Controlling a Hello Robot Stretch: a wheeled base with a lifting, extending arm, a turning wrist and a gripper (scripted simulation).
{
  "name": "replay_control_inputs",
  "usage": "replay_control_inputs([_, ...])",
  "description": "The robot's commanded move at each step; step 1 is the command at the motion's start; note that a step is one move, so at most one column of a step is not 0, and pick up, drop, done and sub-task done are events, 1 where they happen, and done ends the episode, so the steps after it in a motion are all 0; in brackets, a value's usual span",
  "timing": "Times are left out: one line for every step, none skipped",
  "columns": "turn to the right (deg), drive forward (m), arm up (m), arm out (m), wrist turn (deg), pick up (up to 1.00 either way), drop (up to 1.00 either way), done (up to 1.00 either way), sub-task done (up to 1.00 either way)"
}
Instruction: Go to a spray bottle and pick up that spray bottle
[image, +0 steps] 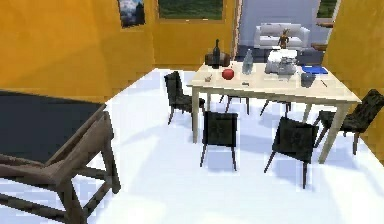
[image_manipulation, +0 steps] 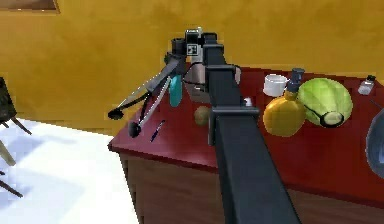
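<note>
Small teal bottle (image_manipulation: 176, 91), by shape probably the spray bottle, upright on a dark red table (image_manipulation: 330, 150), near eleven o'clock from the arm side view's middle. Close by it, slanting away toward eight o'clock, two thin fingers (image_manipulation: 140, 92) at the far end of the dark arm (image_manipulation: 235, 130); cannot tell whether grasping anything or released. Toward four o'clock of the bottle, a brown lump (image_manipulation: 203, 115), then an orange jug (image_manipulation: 284, 116) and a round green fruit (image_manipulation: 326, 102). By judgement: approach to the bottle done, arm out over the table; firm grasp and lift clear of the table not yet evident
</note>
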Motion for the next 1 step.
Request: replay_control_inputs([0.0, 0.00, 0.00, 0.00, 45.0, 0.00, 0.00, 0.00, 0.00])
